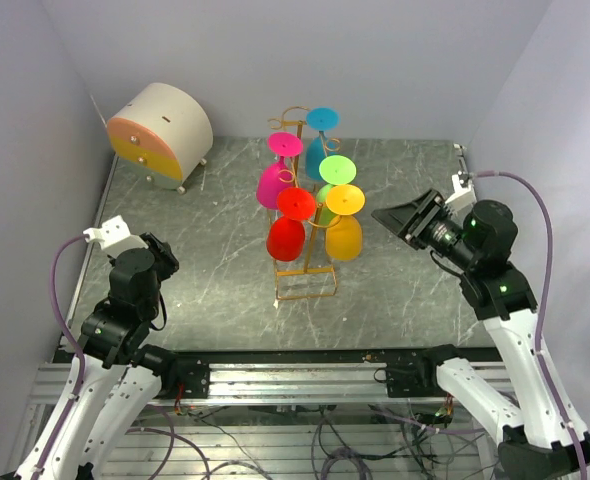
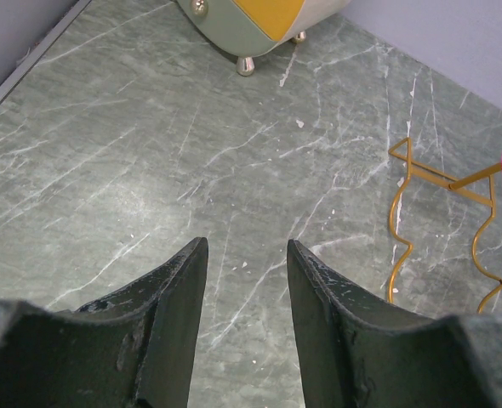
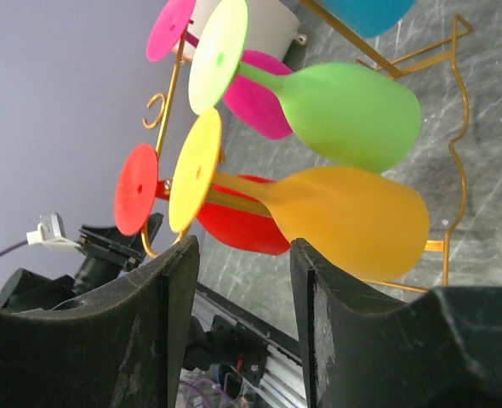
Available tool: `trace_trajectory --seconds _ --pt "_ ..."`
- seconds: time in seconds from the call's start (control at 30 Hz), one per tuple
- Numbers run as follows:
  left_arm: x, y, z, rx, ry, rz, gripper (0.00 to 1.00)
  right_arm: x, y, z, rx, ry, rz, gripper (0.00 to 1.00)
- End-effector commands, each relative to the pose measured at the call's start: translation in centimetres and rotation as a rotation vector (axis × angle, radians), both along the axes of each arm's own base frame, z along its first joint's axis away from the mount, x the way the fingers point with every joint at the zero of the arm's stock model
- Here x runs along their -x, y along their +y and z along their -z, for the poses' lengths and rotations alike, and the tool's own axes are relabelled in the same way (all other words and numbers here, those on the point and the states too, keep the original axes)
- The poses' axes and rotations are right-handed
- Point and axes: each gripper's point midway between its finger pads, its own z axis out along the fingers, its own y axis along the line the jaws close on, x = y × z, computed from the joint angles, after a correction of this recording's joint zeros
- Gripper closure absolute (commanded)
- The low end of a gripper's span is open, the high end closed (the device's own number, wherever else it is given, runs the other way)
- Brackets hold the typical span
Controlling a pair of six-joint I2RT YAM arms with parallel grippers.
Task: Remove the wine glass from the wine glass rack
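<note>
The golden wire wine glass rack (image 1: 306, 283) stands mid-table with several glasses hanging upside down: red (image 1: 287, 236), yellow (image 1: 344, 236), green (image 1: 335, 170), magenta (image 1: 273, 185) and blue (image 1: 321, 122). My right gripper (image 1: 390, 217) is open and empty, just right of the yellow glass. In the right wrist view its gripper (image 3: 242, 248) sits close below the yellow glass (image 3: 345, 221), with the red (image 3: 242, 228) and green (image 3: 345, 110) glasses behind. My left gripper (image 1: 163, 252) is open and empty, far left of the rack. In the left wrist view its gripper (image 2: 247, 246) hangs over bare table, with the rack base (image 2: 400, 223) at right.
A round cream drawer cabinet with an orange and yellow front (image 1: 160, 135) stands at the back left and shows in the left wrist view (image 2: 251, 21). Grey walls close in on the left, back and right. A metal rail (image 1: 295, 375) runs along the near edge.
</note>
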Motion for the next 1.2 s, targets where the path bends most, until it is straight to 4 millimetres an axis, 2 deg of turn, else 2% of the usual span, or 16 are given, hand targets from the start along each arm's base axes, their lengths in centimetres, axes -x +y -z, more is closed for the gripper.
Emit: trace_trajectory --seconds 0.0,0.43,0.73,1.0,1.17 --pt "0.0 -0.1 -1.6 0.016 -0.051 0.003 0.47 -0.7 0.8 -3.8 -0.06 -0.084 -0.026 0.53" --pt "0.1 -0.1 -1.7 0.017 -0.054 0.006 0.47 -3.2 2.3 -3.6 -0.068 -0.077 -0.088 0.54" --pt "0.1 -0.1 -1.7 0.017 -0.055 0.005 0.47 -4.0 3.1 -3.3 -0.076 -0.077 -0.128 0.64" --pt "0.0 -0.1 -1.6 0.015 -0.05 0.004 0.47 -4.3 3.5 -3.1 -0.088 -0.073 -0.15 0.66" --pt "0.0 -0.1 -1.5 0.013 -0.046 0.004 0.47 -4.4 3.7 -3.2 -0.087 -0.076 -0.158 0.79"
